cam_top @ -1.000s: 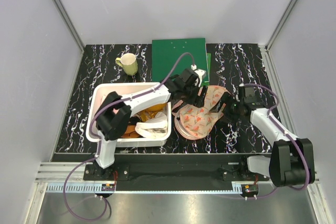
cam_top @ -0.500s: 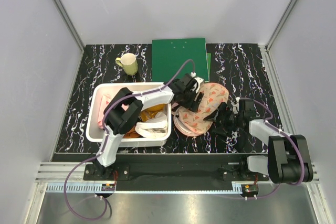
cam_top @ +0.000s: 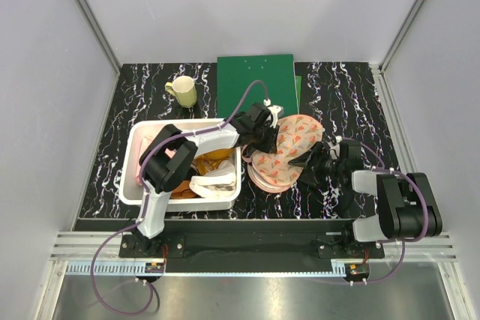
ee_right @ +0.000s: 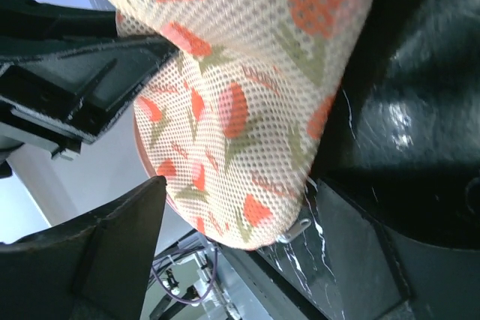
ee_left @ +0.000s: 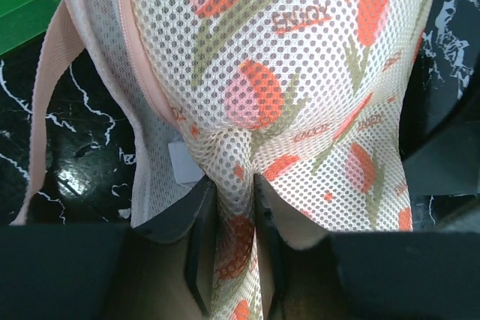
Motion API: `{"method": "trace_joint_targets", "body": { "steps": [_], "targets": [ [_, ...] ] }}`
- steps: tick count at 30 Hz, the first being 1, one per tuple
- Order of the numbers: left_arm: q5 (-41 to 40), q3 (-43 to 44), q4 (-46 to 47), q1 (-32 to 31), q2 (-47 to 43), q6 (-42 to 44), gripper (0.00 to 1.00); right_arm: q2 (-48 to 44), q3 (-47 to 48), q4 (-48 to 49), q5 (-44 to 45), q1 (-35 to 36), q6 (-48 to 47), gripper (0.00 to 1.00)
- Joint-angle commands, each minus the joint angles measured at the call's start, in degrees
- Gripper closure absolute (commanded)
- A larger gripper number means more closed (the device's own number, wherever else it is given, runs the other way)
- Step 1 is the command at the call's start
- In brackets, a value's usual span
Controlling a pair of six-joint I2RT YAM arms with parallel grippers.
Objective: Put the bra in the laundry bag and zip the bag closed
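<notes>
From above, the laundry bag (cam_top: pixel 283 154) has changed little. 1 second ago its top half stood lifted and spread toward the right arm. Now it still lies spread that way. The right gripper (cam_top: pixel 306 170) has stayed wide open at the bag's right edge and moved slightly lower. The left gripper (cam_top: pixel 264 131) has stayed at the bag's far left edge. A white bin (cam_top: pixel 129 174) sits just left of the bag. We see no bra in any view. We judge that it is inside, which leaves zipping as the step in hand.

In the left wrist view, the left gripper (ee_left: pixel 235 192) is nearly closed, its 2 fingers pinching a fold of the bag's printed mesh. The pink zipper edge (ee_left: pixel 139 65) runs up just left of that pinch, and the pink loop (ee_left: pixel 51 73) hangs off the bag's left side.

In the right wrist view, the right gripper (ee_right: pixel 238 185) stands wide open and holds nothing. The bag's rounded edge bulges between its 2 fingers, neither clearly touching it. A small metal piece (ee_right: pixel 296 228) at the bag's lower rim may be the zipper pull, but we cannot tell.
</notes>
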Motion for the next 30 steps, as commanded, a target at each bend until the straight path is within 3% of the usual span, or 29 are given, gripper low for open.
{"method": "trace_joint_targets", "body": {
  "steps": [1,6,13,17,21,25,30],
  "targets": [
    [3.03,-3.08,1.29,0.75,2.00,-0.57,0.74,4.07,-0.78,7.97,0.16,0.15,2.25,0.14],
    [4.96,-2.20,1.81,0.66,2.61,-1.01,0.75,6.71,-2.54,12.62,0.86,0.33,3.13,0.19],
    [6.63,-1.76,2.61,0.66,2.62,-1.10,0.75,9.70,-4.91,20.70,3.32,0.33,3.39,0.42],
    [6.28,-0.70,1.56,0.57,1.83,-0.22,0.66,10.50,-6.85,25.72,4.03,0.33,5.24,0.66],
    [3.39,0.70,-0.20,-0.13,-0.36,0.66,0.45,8.40,-8.08,24.41,5.95,0.24,6.82,0.81],
    [-2.67,0.27,-1.61,-1.19,-5.46,0.92,0.35,4.70,-8.61,21.16,8.41,0.24,7.53,0.89],
    [-16.35,-3.23,-0.30,-5.39,-17.21,2.15,0.31,-1.54,-7.12,13.17,10.79,0.24,9.98,0.90]
  ]
}}
